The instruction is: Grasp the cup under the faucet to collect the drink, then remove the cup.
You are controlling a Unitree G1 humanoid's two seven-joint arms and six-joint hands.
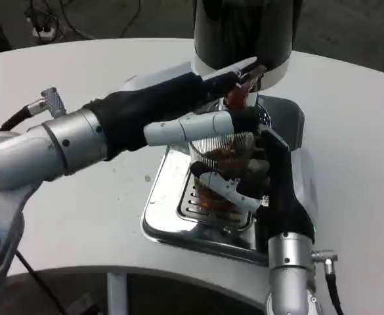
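A clear ribbed cup [222, 152] with brown drink in it stands under the faucet, over the chrome drip tray [162, 213]. My right hand [247, 164] reaches in from below and grips the cup, with one white finger [185, 129] across its lower front and a black finger up its right side. My left hand [244, 77], at the end of a black-sleeved forearm, is open at the red faucet lever [236, 96] just above the cup. The cup's right side and base are hidden by my right hand.
The black drink dispenser [244, 26] on its white base stands right behind the cup. The tray's slotted grille [201, 209] lies under the cup. White table [93, 197] spreads to the left, and its front edge runs close below the tray.
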